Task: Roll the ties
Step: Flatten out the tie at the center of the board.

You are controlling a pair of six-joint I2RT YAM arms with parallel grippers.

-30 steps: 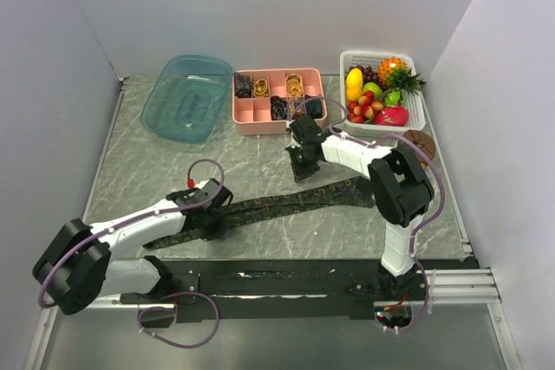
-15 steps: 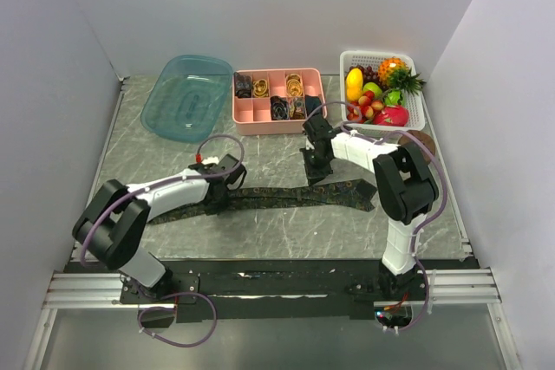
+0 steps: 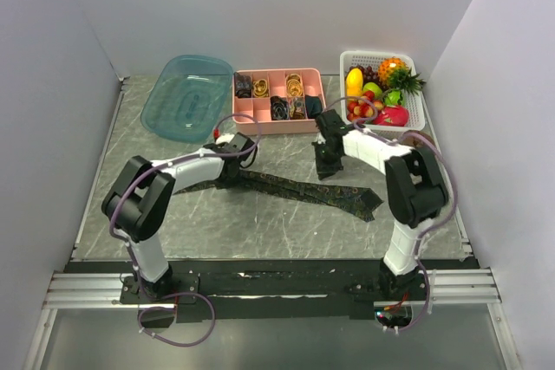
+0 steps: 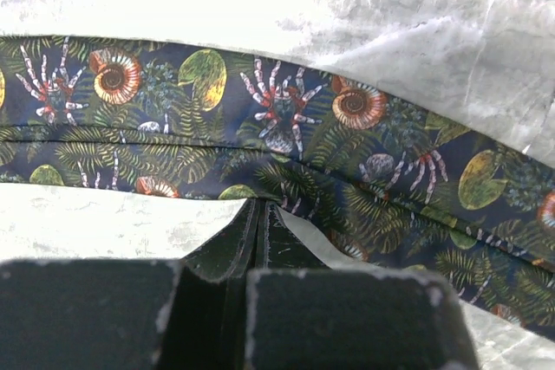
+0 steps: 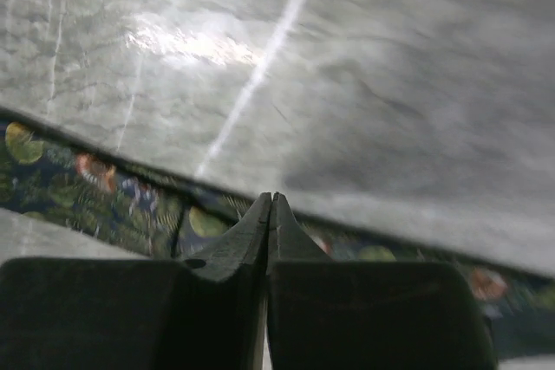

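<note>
Look for the dark tie (image 3: 295, 186) lying flat on the worktop (image 3: 260, 231), stretched sideways right across the tips of the left fingers (image 4: 227, 249) and the right fingers (image 5: 299, 244), both pairs squeezed shut but only the left touching it, thin end nearer the left fingers.

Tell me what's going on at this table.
Both arms are at one long dark leaf-patterned fabric necktie lying flat and unrolled on the grey marble table. The left gripper and right gripper are both shut, tips at the tie's edge. Several rolled ties already sit in the pink compartment tray.
</note>
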